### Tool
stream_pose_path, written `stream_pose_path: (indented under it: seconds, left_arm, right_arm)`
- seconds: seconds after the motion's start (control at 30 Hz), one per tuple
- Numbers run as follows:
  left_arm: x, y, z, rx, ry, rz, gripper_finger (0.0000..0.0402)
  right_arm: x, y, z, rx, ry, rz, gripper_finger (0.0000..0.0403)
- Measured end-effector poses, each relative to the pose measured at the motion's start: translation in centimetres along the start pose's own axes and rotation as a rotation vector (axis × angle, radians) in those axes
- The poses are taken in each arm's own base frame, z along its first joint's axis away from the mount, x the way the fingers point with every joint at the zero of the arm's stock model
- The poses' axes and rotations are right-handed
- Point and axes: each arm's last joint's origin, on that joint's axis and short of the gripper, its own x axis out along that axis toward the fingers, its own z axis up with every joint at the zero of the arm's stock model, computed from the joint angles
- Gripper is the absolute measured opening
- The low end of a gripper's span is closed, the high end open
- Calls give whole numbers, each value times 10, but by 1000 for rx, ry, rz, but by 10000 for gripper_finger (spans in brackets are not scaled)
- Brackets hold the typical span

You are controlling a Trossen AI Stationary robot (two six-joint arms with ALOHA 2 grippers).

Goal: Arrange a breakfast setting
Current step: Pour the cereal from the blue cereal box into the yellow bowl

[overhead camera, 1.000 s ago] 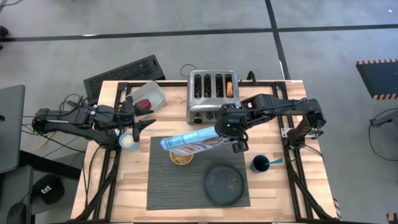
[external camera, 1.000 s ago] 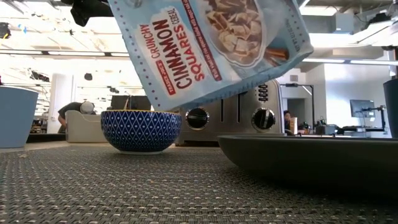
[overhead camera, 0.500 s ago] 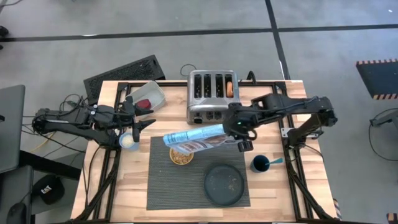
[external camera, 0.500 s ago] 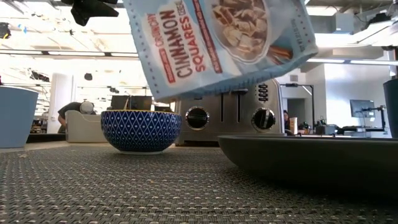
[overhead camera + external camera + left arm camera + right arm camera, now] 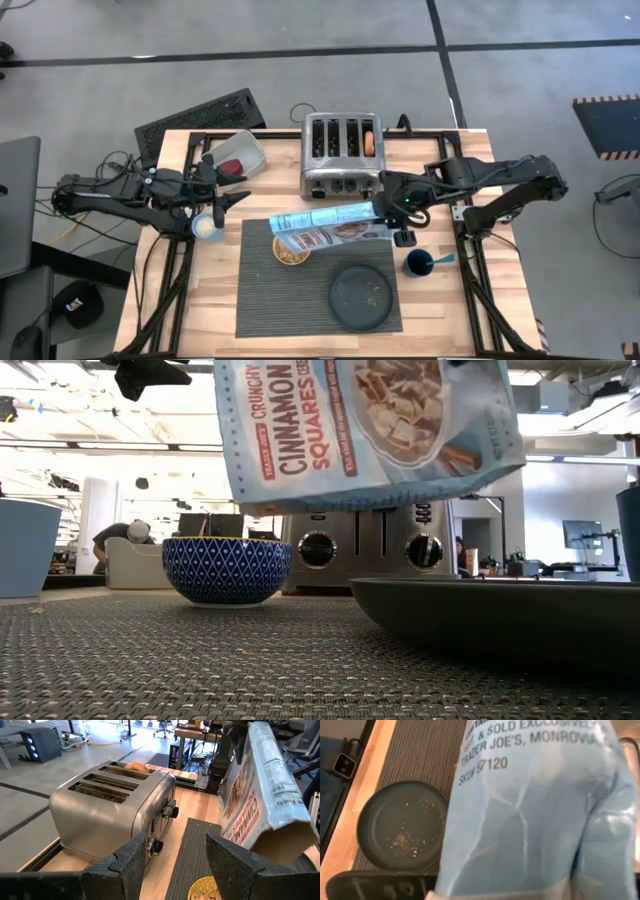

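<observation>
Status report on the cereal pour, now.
Right gripper holds cereal bag over bowl. Left gripper open, idle beside light cup. Nothing in the way.

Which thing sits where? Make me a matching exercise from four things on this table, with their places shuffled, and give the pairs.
Things:
1. cereal bag
2. bagel
3. dark plate
4. dark blue cup

Places:
A. in a slot of the toaster
B. on the bare table, beside the placemat
C. held in the air by the right gripper
D. on the placemat, crumbs on it

Pairs: 1-C, 2-A, 3-D, 4-B
</observation>
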Motion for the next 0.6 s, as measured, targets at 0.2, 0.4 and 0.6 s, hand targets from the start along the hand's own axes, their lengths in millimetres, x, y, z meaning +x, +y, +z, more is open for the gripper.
stream_pose_path:
  seconds: [0.2,0.4,0.6]
  left_arm:
    - [0,0,0,-1,0,0,187]
    - [0,0,0,0,-2,-1,187]
    - [1,-1,2,-5,-14,-3,187]
  right_arm:
    - [2,1,-25,13,-63,0,122]
    - [3,2,-47,35,-143,1,122]
    - [6,2,-68,47,-203,1,121]
